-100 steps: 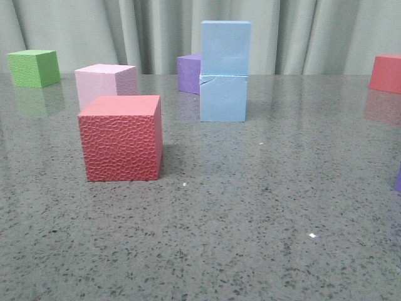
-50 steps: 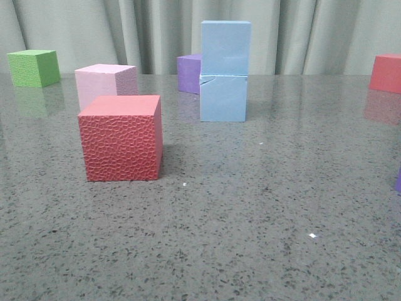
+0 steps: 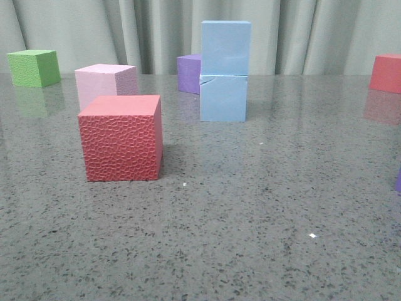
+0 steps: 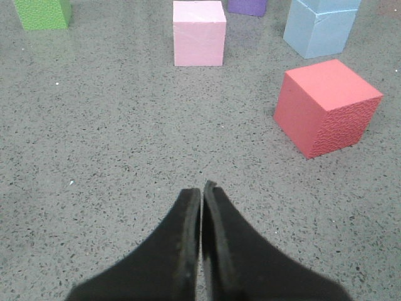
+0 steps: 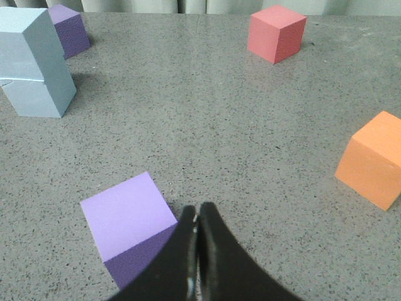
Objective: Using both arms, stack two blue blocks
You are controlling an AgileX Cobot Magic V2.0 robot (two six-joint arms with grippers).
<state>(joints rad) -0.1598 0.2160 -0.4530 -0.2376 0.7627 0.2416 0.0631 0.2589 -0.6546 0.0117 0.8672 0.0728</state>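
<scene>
Two light blue blocks stand stacked at the back middle of the table: the upper one [image 3: 225, 47] rests on the lower one [image 3: 223, 98], which has a small crack near its top left edge. The stack also shows in the left wrist view [image 4: 321, 28] and the right wrist view [image 5: 34, 63]. My left gripper [image 4: 202, 188] is shut and empty, hovering over bare table, well away from the stack. My right gripper [image 5: 197, 210] is shut and empty too, beside a purple cube [image 5: 128, 219]. Neither gripper appears in the front view.
A red cube [image 3: 122, 138] sits front left with a pale pink cube [image 3: 105, 83] behind it. A green cube [image 3: 34, 68] is far left, a purple cube [image 3: 189, 73] behind the stack, another red cube [image 3: 386, 73] far right. An orange cube [image 5: 371, 160] lies right.
</scene>
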